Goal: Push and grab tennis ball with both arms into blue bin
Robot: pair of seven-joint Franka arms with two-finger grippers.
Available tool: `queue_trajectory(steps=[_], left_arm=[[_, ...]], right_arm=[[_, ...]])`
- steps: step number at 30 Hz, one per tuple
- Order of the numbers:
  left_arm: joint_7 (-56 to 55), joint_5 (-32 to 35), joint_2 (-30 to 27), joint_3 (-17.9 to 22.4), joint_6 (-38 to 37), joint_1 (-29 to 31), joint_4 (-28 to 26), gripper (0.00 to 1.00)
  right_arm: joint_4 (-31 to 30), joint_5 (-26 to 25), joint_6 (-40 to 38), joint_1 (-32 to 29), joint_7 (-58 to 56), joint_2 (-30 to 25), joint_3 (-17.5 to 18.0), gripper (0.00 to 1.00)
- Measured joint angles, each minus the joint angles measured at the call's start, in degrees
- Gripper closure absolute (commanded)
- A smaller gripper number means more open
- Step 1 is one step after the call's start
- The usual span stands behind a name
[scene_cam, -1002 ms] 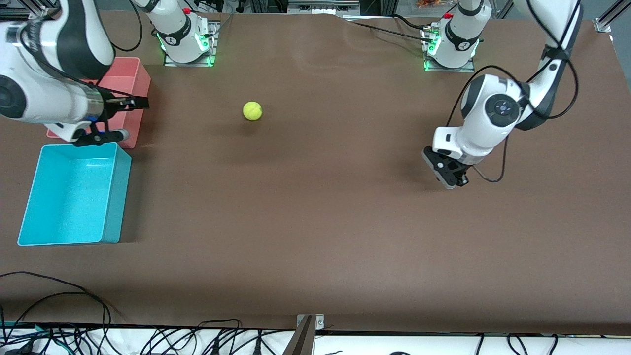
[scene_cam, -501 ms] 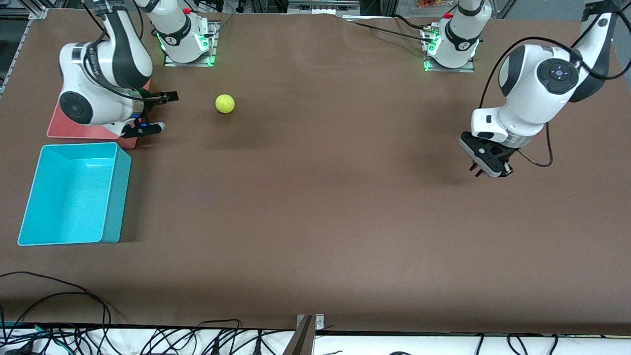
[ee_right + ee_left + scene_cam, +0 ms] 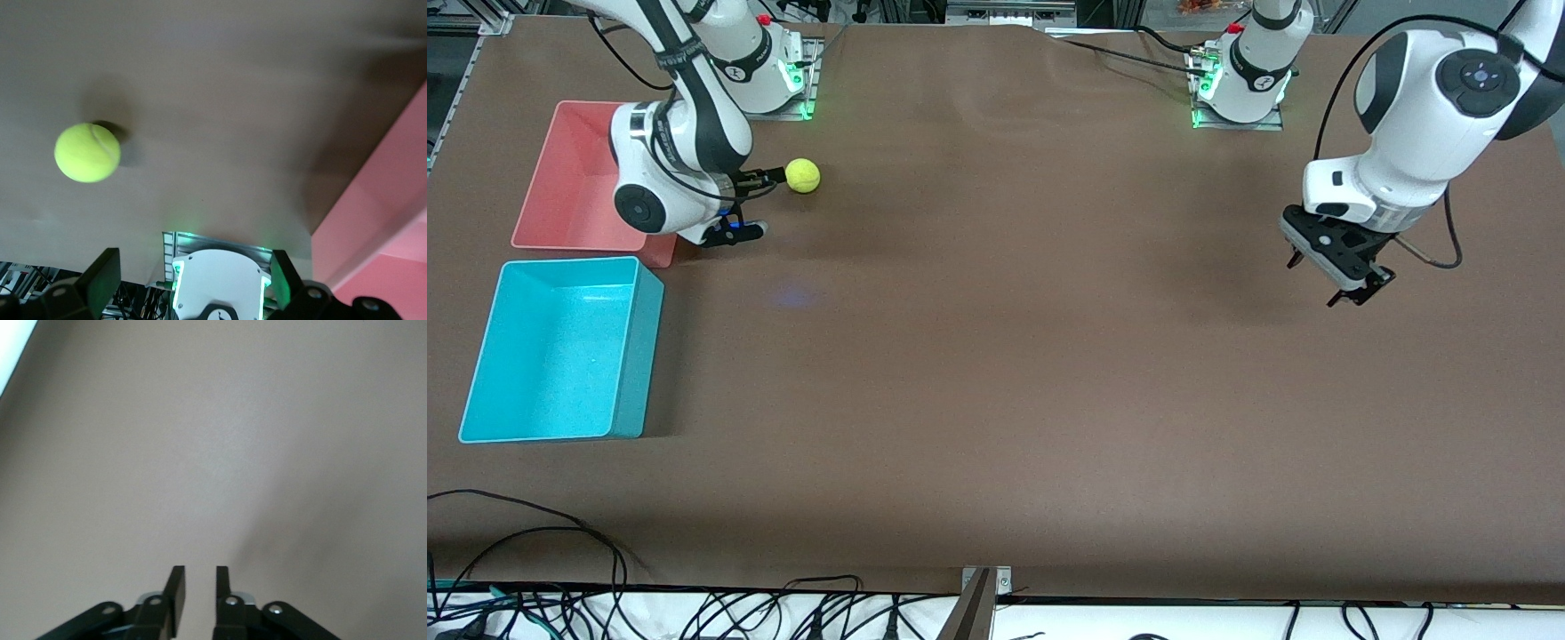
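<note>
**Tennis ball at the tip of the right gripper**

We see the tennis ball (image 3: 802,175) on the brown table (image 3: 1014,373), just beside one fingertip of the right gripper (image 3: 757,204), whose fingers stand wide apart beside the pink bin (image 3: 551,164). The blue bin (image 3: 630,356) lies nearer the front camera, well apart from the ball. We find the left gripper (image 3: 1329,277) over bare table, fingers wide apart.

white jointed arms (image 3: 1423,160), black bands, green-lit bases (image 3: 769,84)
</note>
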Motion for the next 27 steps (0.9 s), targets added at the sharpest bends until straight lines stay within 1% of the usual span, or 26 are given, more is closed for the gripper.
queue_trajectory(steps=[5,13,18,22,27], left_arm=[[0.0,0.0,-1.4,0.2,-0.4,0.8,0.0,0.0],[0.0,0.0,-3.7,0.3,-1.1,1.2,0.1,0.0],[-0.1,0.0,-5.4,0.3,-5.9,1.2,1.5,0.0],[-1.1,0.0,-6.2,0.3,-9.6,1.2,3.6,0.0],[-4.0,0.0,-6.6,0.3,-12.9,1.2,5.8,0.0]], right_arm=[[0.0,3.2,0.4,0.0,-1.5,2.6,0.0,0.0],[-0.1,4.1,1.3,0.0,-2.5,6.4,0.0,0.0],[-0.1,4.3,1.5,0.0,-2.6,8.8,0.0,0.0],[-0.1,5.5,1.9,0.0,-3.5,10.4,0.0,0.0],[0.0,6.6,2.0,0.0,-4.6,11.2,0.0,0.0]])
